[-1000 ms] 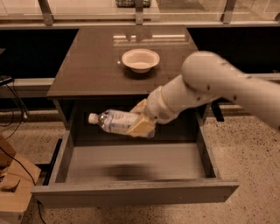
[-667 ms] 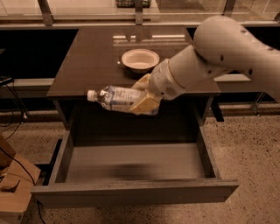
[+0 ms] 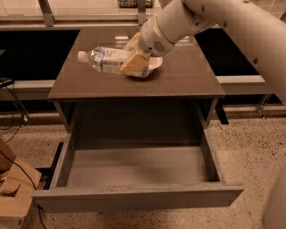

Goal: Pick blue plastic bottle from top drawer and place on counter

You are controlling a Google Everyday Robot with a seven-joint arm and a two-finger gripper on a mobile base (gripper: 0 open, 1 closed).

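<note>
My gripper (image 3: 130, 60) is shut on the blue plastic bottle (image 3: 103, 59), which lies on its side with the white cap pointing left, held just above the counter (image 3: 178, 76) at its middle left. The gripper's tan fingers (image 3: 134, 65) clamp the bottle's right end. The arm comes in from the upper right. The top drawer (image 3: 134, 167) stands pulled open below, and its grey floor is bare.
A white round bowl (image 3: 152, 65) sits on the counter behind the gripper, mostly hidden by it. A pale ledge with metal posts (image 3: 47, 11) runs along the back. A cardboard box (image 3: 13, 188) and cables lie on the floor at the left.
The gripper has lifted the bottle up out of the drawer and carried it back over the counter, in front of the bowl.
</note>
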